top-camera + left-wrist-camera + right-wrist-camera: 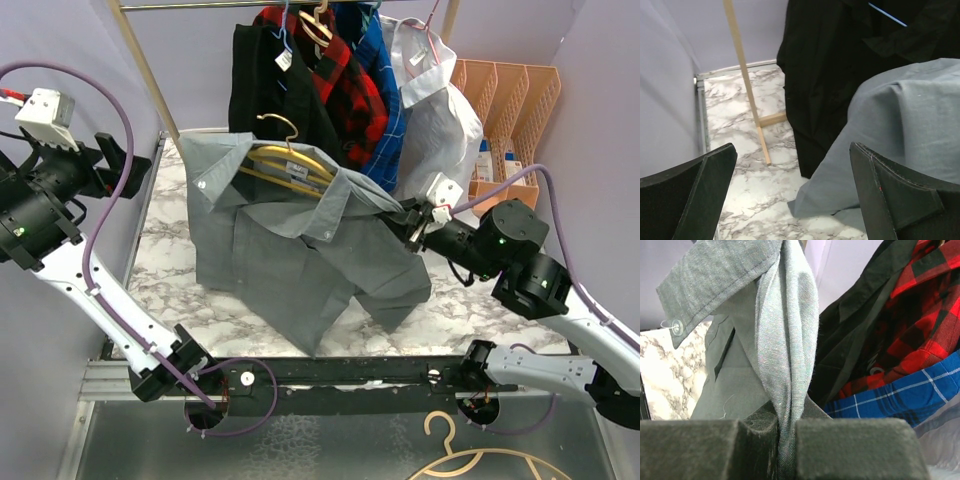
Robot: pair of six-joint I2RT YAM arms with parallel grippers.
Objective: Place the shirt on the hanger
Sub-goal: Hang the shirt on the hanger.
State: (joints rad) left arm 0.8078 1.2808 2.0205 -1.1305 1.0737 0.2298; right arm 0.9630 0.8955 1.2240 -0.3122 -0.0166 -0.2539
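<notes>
The light-grey shirt point(300, 250) is draped over the yellow-gold hanger point(290, 165), whose hook and upper bars show inside the open collar. The shirt's hem rests on the marble table point(175, 290). My right gripper point(410, 222) is shut on a bunched fold of the shirt point(785, 340) at its right shoulder, and the cloth runs down between the pads point(850, 450). My left gripper point(125, 165) stands open at the far left, apart from the shirt. In its own view the left gripper point(792, 195) holds nothing, with the shirt point(910, 125) just ahead on the right.
A wooden rack post point(745, 75) stands at back left. On the rack hang a black garment point(265, 80), a red plaid shirt point(340, 70), a blue plaid shirt point(385, 90) and a white shirt point(435, 110). Orange file holders point(505, 100) stand at the back right. A pale tan hanger point(480, 460) lies below the arm bases.
</notes>
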